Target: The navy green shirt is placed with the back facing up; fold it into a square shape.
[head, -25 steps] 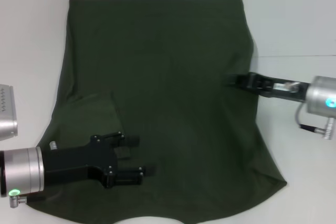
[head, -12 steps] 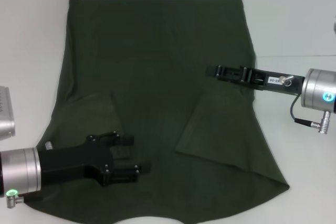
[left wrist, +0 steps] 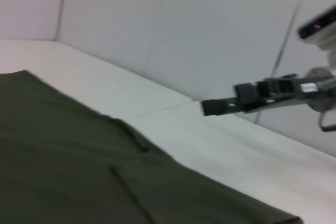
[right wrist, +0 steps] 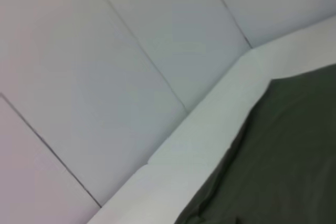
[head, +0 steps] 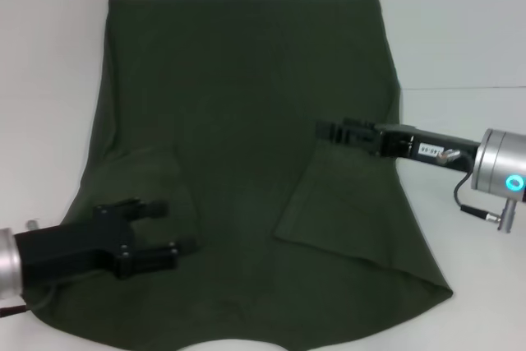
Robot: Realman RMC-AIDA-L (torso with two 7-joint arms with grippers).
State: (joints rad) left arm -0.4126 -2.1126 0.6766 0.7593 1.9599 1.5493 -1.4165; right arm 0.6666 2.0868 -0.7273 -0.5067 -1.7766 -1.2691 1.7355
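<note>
The navy green shirt [head: 246,96] lies spread on the white table, plain side up. Both its sleeves are folded inward onto the body. It also shows in the left wrist view as the shirt [left wrist: 68,171] and in the right wrist view as the shirt [right wrist: 283,150]. My left gripper [head: 164,228] is open over the lower left part of the shirt, beside the folded left sleeve [head: 152,174], and holds nothing. My right gripper [head: 322,131] reaches in from the right above the folded right sleeve [head: 341,203]. It is open and empty. It also appears in the left wrist view as the right gripper [left wrist: 210,107].
The white table [head: 477,39] extends past the shirt on both sides. Pale wall panels [right wrist: 131,51] rise behind the table's far edge. The shirt's bottom right corner [head: 444,289] lies near the front.
My right gripper carried the right sleeve inward, let it go, and it now lies folded flat. My left arm has drawn back toward the left edge.
</note>
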